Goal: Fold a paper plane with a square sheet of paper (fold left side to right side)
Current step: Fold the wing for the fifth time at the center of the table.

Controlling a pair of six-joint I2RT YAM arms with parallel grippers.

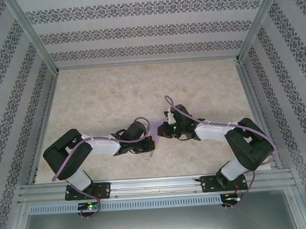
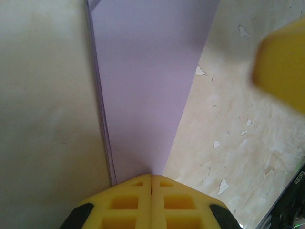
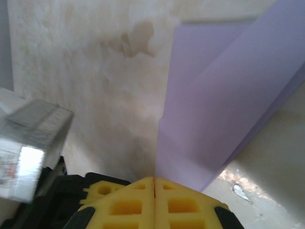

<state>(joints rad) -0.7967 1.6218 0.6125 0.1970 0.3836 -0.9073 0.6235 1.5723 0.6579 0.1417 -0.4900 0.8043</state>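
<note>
— mottled beige worktop [image 1: 116, 91], patterned walls round it. where's the lavender paper [image 2: 143, 86]?
— between the two arms' tips, already creased into layers, tapering toward each tool.
— left tool [image 2: 151, 177]?
— fingers closed flat together, tips meeting the paper's narrow end. right tool [image 3: 154, 180] does the same at its end.
— gripping it?
— nipped or just pressed under the tips, can't tell. i'd guess just the left end is pinned, to keep the sheet from sliding while the right tool moves.
</note>
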